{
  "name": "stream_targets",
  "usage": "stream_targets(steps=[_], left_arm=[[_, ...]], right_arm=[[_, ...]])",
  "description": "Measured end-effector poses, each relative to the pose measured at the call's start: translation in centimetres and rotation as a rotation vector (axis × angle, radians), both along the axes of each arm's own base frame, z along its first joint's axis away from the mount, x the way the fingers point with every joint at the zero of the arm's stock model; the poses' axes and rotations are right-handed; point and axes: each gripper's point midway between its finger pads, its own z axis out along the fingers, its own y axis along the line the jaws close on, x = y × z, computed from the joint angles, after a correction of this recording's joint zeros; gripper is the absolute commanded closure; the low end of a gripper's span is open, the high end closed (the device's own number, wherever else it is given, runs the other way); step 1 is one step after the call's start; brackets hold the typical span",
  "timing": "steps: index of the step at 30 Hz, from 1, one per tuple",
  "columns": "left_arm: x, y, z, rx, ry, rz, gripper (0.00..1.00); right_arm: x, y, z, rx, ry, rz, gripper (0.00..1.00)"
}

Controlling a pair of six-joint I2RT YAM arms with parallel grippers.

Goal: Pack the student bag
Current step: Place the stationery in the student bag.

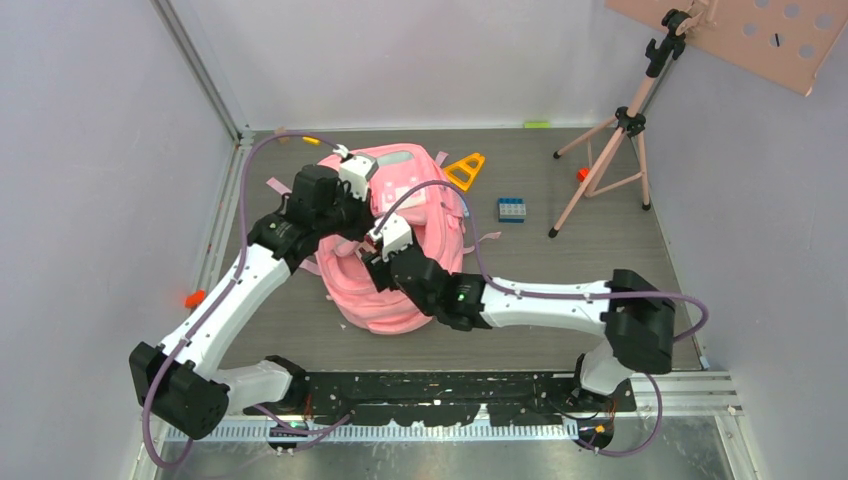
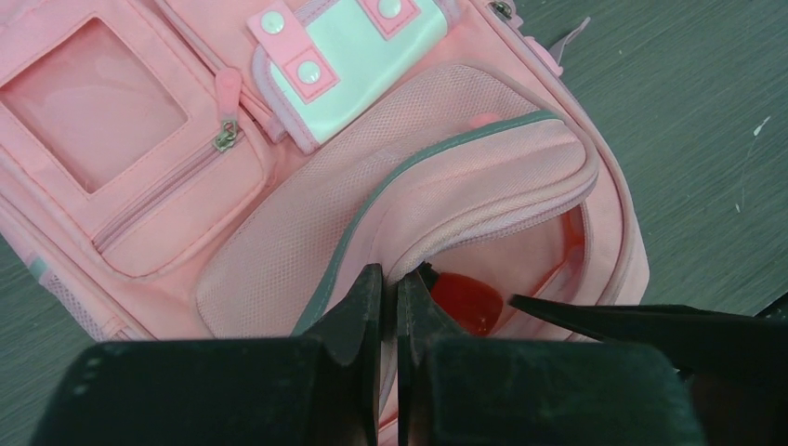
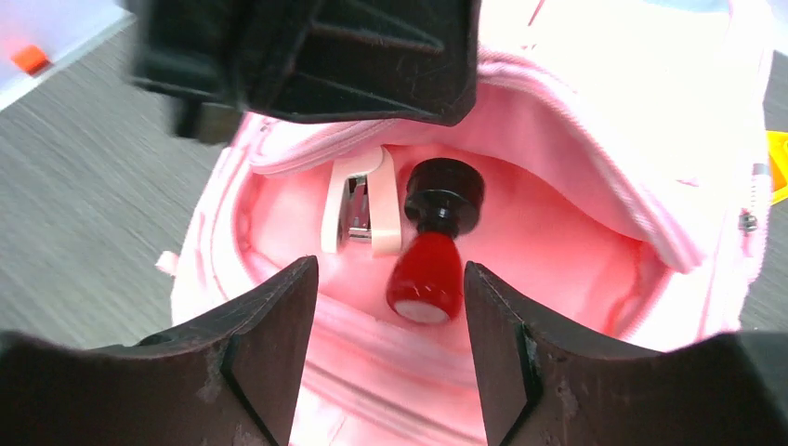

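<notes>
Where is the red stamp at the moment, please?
In the right wrist view, the stamp lies inside the open bag, just to the right of the stapler.

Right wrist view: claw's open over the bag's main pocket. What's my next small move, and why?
Probably lift the right claw straight back out of the student bag. Its jaws stand open, the red-handled stamp lies loose inside beside the white stapler, and the left claw pinches the rim open.
</notes>
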Motion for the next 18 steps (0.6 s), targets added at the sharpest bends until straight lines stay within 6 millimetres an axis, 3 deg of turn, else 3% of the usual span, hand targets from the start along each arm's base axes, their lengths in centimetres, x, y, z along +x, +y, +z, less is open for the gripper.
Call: stream_targets(steps=[6, 10, 14, 18], left_arm=[[0.4, 0.8, -0.2, 0.03, -0.007, 0.045, 1.0], [0.6, 1.5, 0.0, 0.051, -0.022, 0.079, 1.0], [-0.1, 2.4, 1.4, 0.054, -0.068, 0.1, 1.0], [-1.9, 4.0, 3.1, 0.063, -0.126, 0.111, 1.0]], right_arm=[[-1.9, -2.7, 5.5, 0.095, -0.017, 0.009, 0.25], [-1.8, -5.7, 8.7, 0.155, -0.015, -0.047, 0.24], [1.5, -10.0, 9.7, 0.161, 0.032, -0.169, 0.24], [6.9, -16.7, 7.7, 0.131, 0.118, -0.36, 0.25]])
